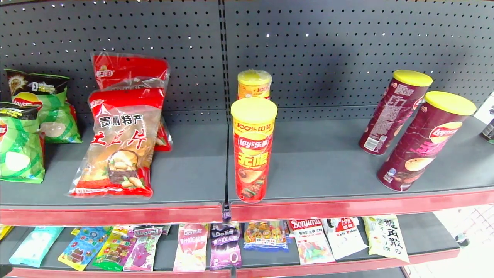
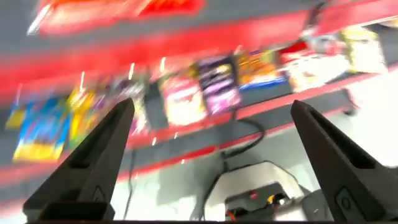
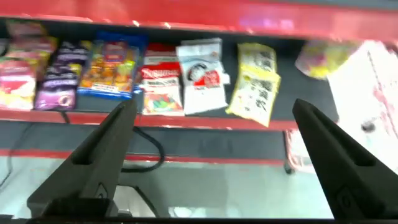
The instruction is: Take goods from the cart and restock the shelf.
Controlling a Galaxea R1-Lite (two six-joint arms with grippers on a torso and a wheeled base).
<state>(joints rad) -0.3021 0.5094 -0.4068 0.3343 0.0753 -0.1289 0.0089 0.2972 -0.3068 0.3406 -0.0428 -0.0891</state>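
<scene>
The grey shelf (image 1: 185, 170) with a red front lip carries snacks. Green chip bags (image 1: 19, 139) stand at its left end, and red-topped clear bags (image 1: 119, 150) next to them. Two red chip tubes with yellow lids (image 1: 252, 150) stand one behind the other in the middle. Two maroon tubes (image 1: 424, 141) stand at the right. My left gripper (image 2: 211, 118) is open and empty, low in front of the lower shelf (image 2: 261, 109). My right gripper (image 3: 214, 115) is open and empty too, facing the candy packets (image 3: 161, 78) on the lower shelf.
Bare shelf space lies between the middle tubes and the maroon tubes (image 1: 320, 158). The lower shelf (image 1: 428, 235) holds a row of flat candy and sweet packets. A pegboard back wall (image 1: 328, 50) rises behind the goods. White floor (image 3: 211, 186) lies below.
</scene>
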